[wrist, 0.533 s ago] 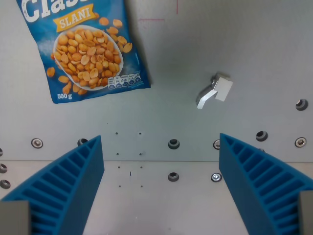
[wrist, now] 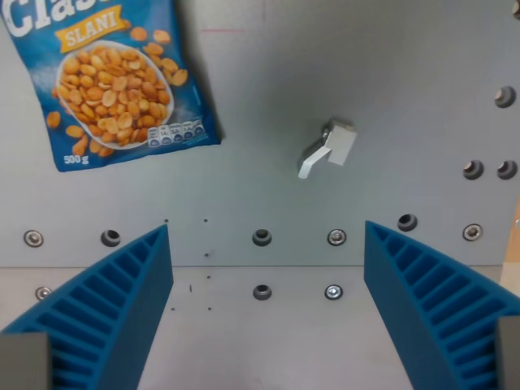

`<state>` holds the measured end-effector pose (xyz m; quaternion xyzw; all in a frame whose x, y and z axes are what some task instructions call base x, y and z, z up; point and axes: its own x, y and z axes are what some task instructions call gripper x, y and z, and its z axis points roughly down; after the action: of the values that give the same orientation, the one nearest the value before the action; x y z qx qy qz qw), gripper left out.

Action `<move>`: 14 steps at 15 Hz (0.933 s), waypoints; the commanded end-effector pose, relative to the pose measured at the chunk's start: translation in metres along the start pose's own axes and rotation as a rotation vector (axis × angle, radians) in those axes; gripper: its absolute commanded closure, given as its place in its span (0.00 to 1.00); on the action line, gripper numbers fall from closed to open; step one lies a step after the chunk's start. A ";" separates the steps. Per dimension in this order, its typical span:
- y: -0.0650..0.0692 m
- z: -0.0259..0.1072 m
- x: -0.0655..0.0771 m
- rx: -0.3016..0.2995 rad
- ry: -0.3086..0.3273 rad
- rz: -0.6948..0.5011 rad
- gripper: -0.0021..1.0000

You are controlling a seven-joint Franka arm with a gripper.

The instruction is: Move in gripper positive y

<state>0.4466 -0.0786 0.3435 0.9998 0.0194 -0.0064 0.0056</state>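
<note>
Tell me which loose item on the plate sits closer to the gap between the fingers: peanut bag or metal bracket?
The small grey metal bracket. It lies just above the gap of the open gripper, while the blue peanut bag sits in the wrist view's upper left corner.

the gripper fills the lower part of the wrist view. its two blue ribbed fingers rise from the bottom corners, one at the wrist view's left, one at the right. the jaws stand wide apart with nothing between them, above the grey worktop.
</note>
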 end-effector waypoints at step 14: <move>0.081 -0.002 0.005 0.007 0.002 -0.010 0.00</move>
<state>0.4495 -0.1524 0.3435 0.9998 0.0147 0.0034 0.0100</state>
